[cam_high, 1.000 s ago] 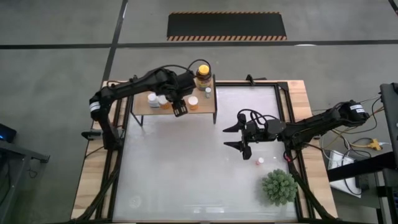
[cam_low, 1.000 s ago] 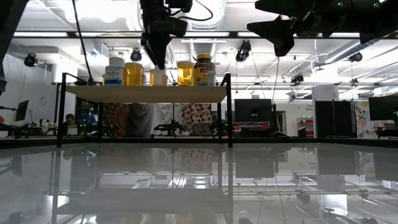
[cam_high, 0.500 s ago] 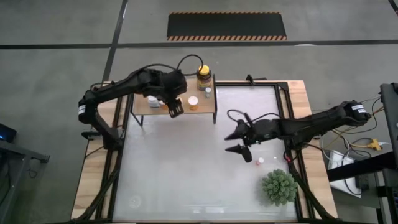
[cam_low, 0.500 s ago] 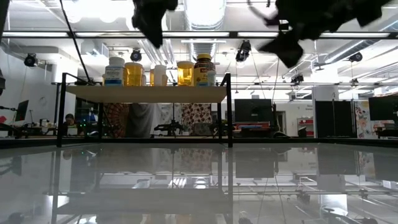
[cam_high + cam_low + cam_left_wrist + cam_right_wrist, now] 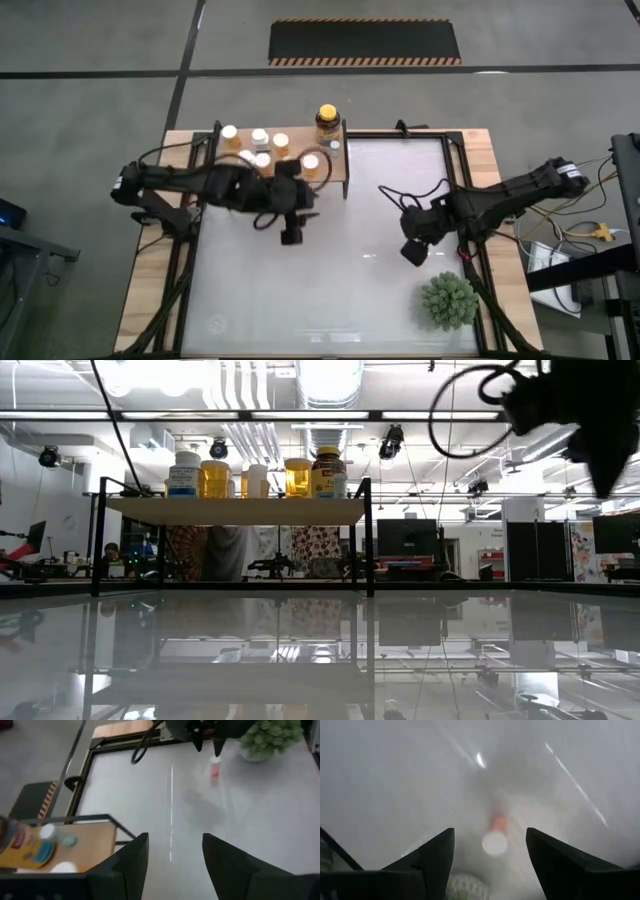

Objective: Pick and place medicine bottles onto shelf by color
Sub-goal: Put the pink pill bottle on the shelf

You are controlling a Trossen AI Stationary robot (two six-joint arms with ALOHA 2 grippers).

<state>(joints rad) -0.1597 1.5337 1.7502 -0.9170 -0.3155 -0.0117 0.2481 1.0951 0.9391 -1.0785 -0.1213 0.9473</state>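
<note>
One small orange bottle with a white cap (image 5: 495, 837) stands on the white table; in the left wrist view the bottle (image 5: 215, 767) is near the plant. My right gripper (image 5: 490, 865) is open and hangs over it, pointing down, one finger on each side and apart from it. In the high view my right gripper (image 5: 412, 250) hides the bottle. Several white and orange bottles (image 5: 263, 158) and the yellow-capped amber jar (image 5: 326, 120) stand on the light-wood shelf (image 5: 225, 172). My left gripper (image 5: 290, 235) is open over bare table, just in front of the shelf.
A spiky green plant (image 5: 448, 300) stands at the table's near right corner, close to my right gripper. The shelf (image 5: 235, 510) on its black frame stands at the far left of the table. The white tabletop (image 5: 320, 300) stretches between both arms and the near edge.
My left gripper has come up off the shelf and drawn back toward the table's near edge, leaving the bottles standing. My right gripper has swung toward the near right, tipped to point down, and come over the orange bottle on the table.
</note>
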